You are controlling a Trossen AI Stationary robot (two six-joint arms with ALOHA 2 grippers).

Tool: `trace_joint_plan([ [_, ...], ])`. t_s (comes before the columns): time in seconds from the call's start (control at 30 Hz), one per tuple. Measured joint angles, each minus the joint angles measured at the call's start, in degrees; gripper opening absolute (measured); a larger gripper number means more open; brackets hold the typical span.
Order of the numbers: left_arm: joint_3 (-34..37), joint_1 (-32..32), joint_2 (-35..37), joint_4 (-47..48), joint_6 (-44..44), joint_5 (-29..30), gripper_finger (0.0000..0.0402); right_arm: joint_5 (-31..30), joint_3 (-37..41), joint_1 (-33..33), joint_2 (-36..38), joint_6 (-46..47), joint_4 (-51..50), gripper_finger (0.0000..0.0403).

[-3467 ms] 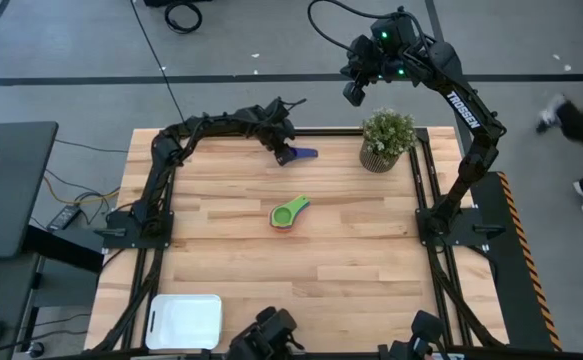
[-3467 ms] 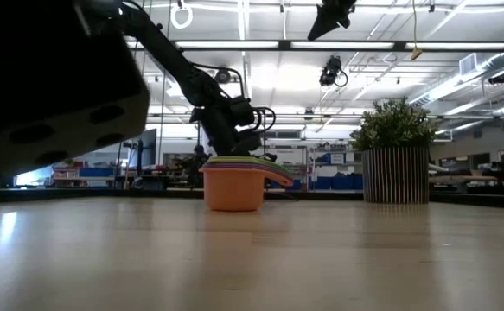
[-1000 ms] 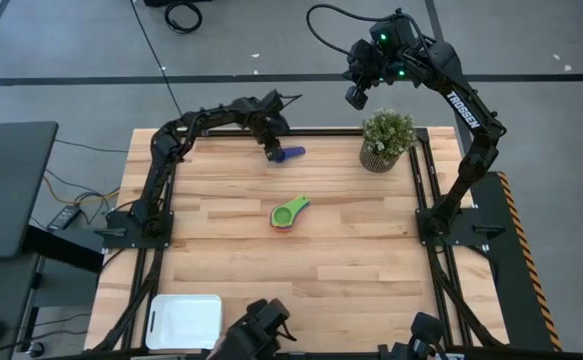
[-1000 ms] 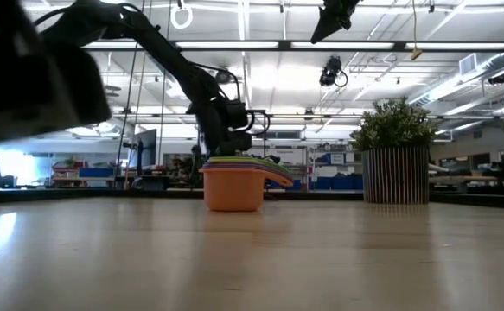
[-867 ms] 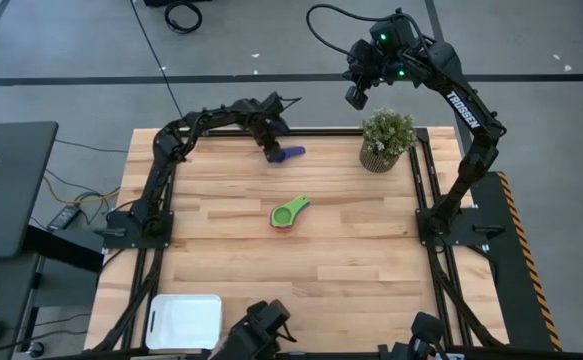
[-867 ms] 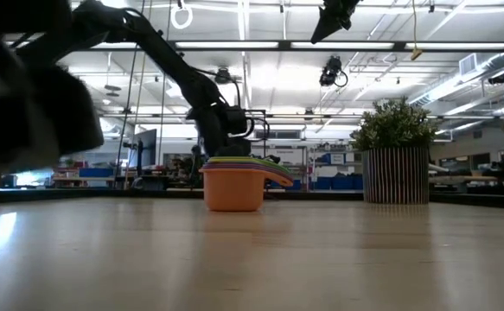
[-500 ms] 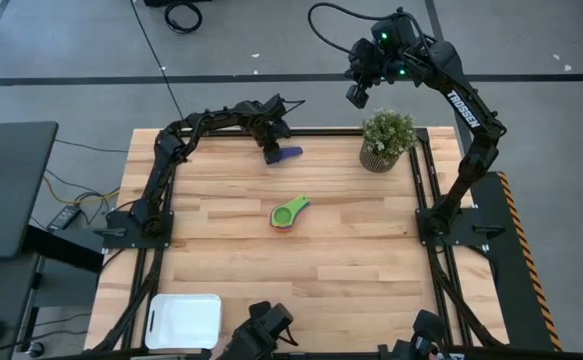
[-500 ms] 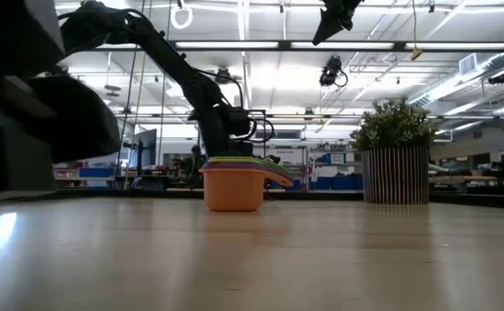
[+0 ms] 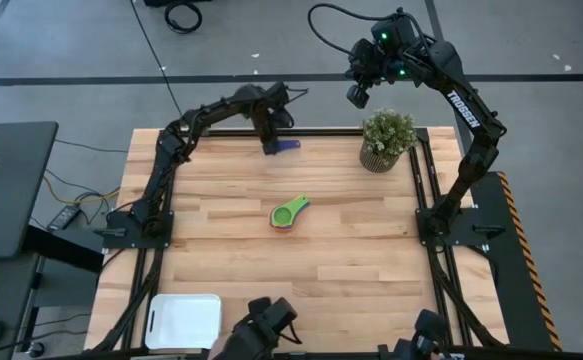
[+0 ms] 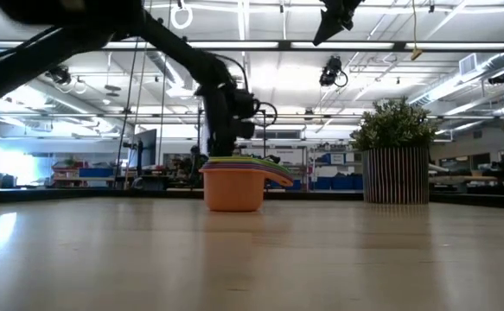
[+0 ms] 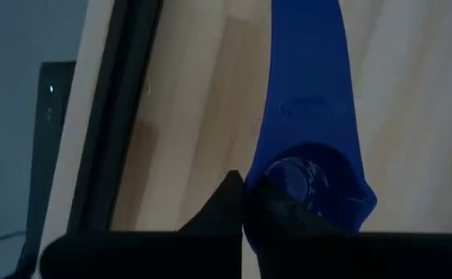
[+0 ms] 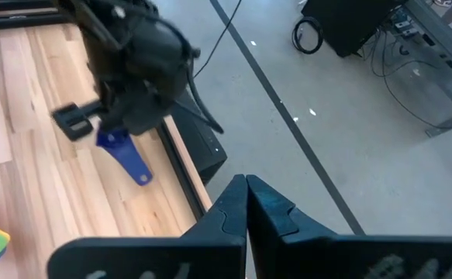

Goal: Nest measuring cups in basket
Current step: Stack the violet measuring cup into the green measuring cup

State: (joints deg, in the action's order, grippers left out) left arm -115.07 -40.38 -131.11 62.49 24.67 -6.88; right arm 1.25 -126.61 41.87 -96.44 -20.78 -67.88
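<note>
Item 1, left gripper (image 9: 275, 140): in the high view you find it at the top centre of the table (image 9: 371, 270), close to the far edge, clamped on the bright blue cup (image 9: 287, 145). Only the left wrist view shows you the hold itself: fingers (image 11: 288, 213) closed on the cup (image 11: 311, 124), the handle running away over the wood beside the dark edge rail (image 11: 117, 116)

Item 2, nested cups (image 9: 290, 214): mid-table in the high view, green on top. The low view gives you what that hides: an orange cup (image 10: 232, 188) at the bottom, coloured rims stacked above it

Item 3, basket (image 9: 184, 321): lower left of the high view, at the near table edge, well apart from the stack; bare wood lies between them

Item 4, right gripper (image 9: 356, 95): raised beyond the far edge, upper right of centre, above the plant pot (image 9: 386, 138); its wrist view shows you fingers (image 12: 268, 209) pressed together, holding nothing
</note>
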Motion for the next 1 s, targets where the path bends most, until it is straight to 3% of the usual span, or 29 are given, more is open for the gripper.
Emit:
trace_joint_plan([
  [0.1, -5.83, 0.12, 0.08, 8.11, -1.14, -0.58, 0.0012, -1.21, 0.0, 0.0, 0.0, -0.02, 0.0, 0.0005],
  [0.23, -13.03, 0.42, 0.61, 15.21, -13.4, -5.29, 0.0012, -3.31, 0.0, 0.0, 0.0, -0.02, 0.0, 0.0005],
  [0.37, -20.01, 1.79, 0.81, 24.15, -20.21, -7.83, 0.0011, -3.38, 0.0, 0.0, 0.0, -0.59, 0.0, 0.0005],
  [0.77, -17.72, 14.63, 6.85, 25.65, -32.2, -8.44, 0.0011, -3.38, 0.0, 0.0, 0.0, -3.07, -0.08, 0.0005],
  [1.0, -17.65, 21.41, 6.93, 25.33, -38.47, 0.0, 0.0011, -3.38, 0.0, 0.01, 0.02, -3.41, -1.4, 0.0005],
])
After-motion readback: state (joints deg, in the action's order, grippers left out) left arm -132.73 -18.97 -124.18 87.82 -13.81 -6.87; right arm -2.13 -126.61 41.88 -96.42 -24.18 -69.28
